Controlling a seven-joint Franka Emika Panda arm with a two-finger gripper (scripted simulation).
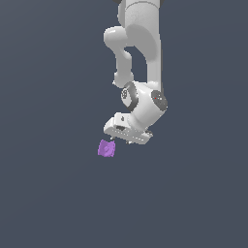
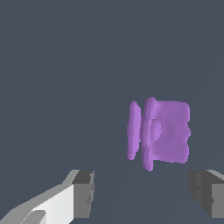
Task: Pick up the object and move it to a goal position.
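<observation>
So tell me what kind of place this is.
Probably a simulated test scene, not a real room: a flat featureless grey surface, one white robot arm, and a lone purple block.

**Camera placement**

The exterior view looks from a distance at the arm (image 1: 140,63) above the purple object (image 1: 106,148). The wrist view sits on the arm, close to that object (image 2: 164,131), looking out between its jaws. Both views share the object
</observation>
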